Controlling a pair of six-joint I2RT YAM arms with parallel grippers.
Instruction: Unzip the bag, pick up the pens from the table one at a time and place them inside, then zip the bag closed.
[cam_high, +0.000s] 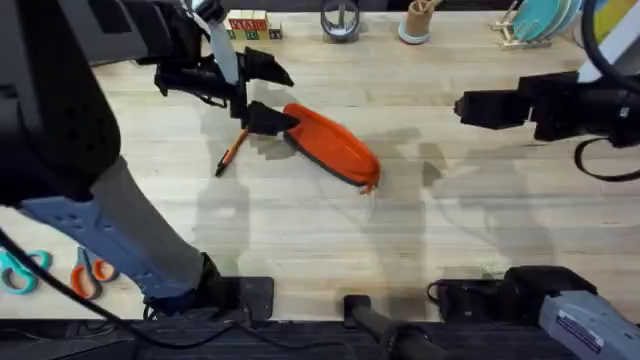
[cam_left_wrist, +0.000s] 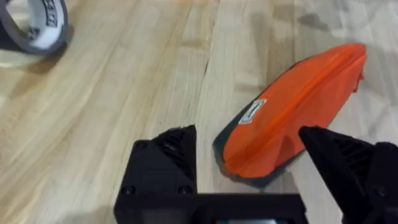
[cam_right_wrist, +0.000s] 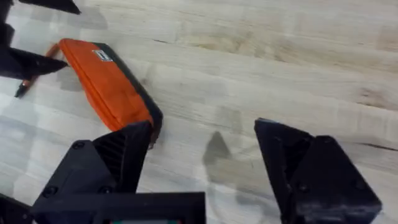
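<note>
the bag (cam_high: 333, 145) lies on the table (cam_high: 300, 230) near its middle, tilted on a diagonal, orange side up with the dark underside showing along one edge. the pen (cam_high: 231, 152) lies on the table just beside the bag's upper-left end, well clear of the scissors (cam_high: 88, 272) at the near left edge.

the left gripper (cam_high: 262, 110) hangs over the bag's upper-left end. in the left wrist view its fingers (cam_left_wrist: 163, 163) are spread apart with that end of the bag (cam_left_wrist: 292, 112) between them, and nothing is grasped. judged from this placement, the gripper is lined up to pin one end so that the zipper can be drawn against a fixed point.

the right gripper (cam_high: 470, 106) is held well to the right of the bag, above the table. its fingers (cam_right_wrist: 118, 155) are spread and empty, and the bag's far end (cam_right_wrist: 109, 84) lies ahead of them. this looks like a waiting position for reaching the pull tab.

the bag appears closed; the zipper itself cannot be made out.

a small white label (cam_left_wrist: 250, 113) is sewn on the bag; its print is too small to read. a tape roll (cam_left_wrist: 34, 28) carries lettering that is not legible
</note>
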